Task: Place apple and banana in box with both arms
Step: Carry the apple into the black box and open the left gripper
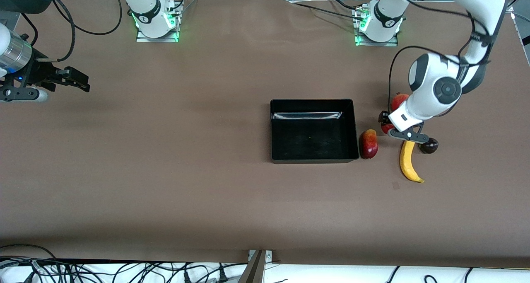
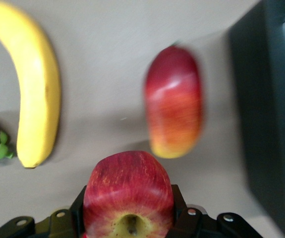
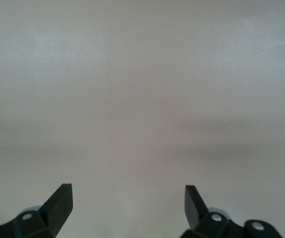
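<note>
Mango-like red-yellow fruit, dark fruit and crowned red fruit on brown table.

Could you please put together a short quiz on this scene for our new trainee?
1. True or false: the box is empty.
2. The jaws of the left gripper are shut on: A) the apple; B) the banana; C) nothing.
3. Fill in: the right gripper waits over the table at the right arm's end with its jaws ____.

Key: 1 true; 2 A; 3 open.
</note>
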Tool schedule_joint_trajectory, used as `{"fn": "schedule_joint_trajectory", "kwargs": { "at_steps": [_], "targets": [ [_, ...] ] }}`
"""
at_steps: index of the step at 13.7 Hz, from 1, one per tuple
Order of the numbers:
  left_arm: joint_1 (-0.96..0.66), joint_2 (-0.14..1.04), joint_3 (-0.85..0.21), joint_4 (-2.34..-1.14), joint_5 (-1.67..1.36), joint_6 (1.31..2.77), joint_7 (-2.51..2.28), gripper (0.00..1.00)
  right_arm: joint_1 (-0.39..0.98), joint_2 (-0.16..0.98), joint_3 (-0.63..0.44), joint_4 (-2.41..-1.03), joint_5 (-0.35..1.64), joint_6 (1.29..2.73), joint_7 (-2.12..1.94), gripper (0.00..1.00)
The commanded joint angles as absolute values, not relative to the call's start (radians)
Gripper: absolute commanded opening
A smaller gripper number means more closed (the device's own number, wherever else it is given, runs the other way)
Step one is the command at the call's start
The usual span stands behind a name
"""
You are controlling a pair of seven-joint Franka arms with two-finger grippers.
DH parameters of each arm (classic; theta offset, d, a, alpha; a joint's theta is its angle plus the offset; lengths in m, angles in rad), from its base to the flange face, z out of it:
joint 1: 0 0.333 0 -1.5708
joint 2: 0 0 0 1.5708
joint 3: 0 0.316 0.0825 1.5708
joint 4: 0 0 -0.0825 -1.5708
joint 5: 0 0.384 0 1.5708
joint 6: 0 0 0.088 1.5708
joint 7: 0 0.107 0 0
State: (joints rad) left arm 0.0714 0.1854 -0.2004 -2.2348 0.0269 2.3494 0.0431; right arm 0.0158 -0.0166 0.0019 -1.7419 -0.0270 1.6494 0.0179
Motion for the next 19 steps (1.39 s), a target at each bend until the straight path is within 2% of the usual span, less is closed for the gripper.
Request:
{"fn": "schedule_joint_trajectory", "kwargs": {
  "at_steps": [1, 5, 10, 14, 19],
  "targets": [
    [0.014, 0.123, -0.277, -2.179, -0.035, 2.280, -0.017, 0.00, -0.006, -0.026, 0.020, -1.738, -0.025, 1.632, 0.012, 1.00],
    [-0.145, 0.173, -0.307, -2.025, -0.055, 2.209, -0.266, 0.00, -0.006, -0.026, 0.020, -1.738, -0.025, 1.626, 0.011, 1.00],
    [-0.356, 0.374, -0.310, -1.907, -0.060, 2.221, -0.638, 0.00, -0.006, -0.026, 0.020, -1.738, -0.025, 1.618, 0.012, 1.00],
    [-0.426, 0.523, -0.292, -1.800, -0.060, 2.292, -0.736, 0.00, -0.006, -0.026, 0.020, -1.738, -0.025, 1.618, 0.011, 1.00],
    [-0.449, 0.578, -0.250, -1.763, -0.057, 2.315, -0.724, 0.00, -0.006, -0.026, 0.020, -1.738, -0.025, 1.618, 0.011, 1.00]
  ]
}}
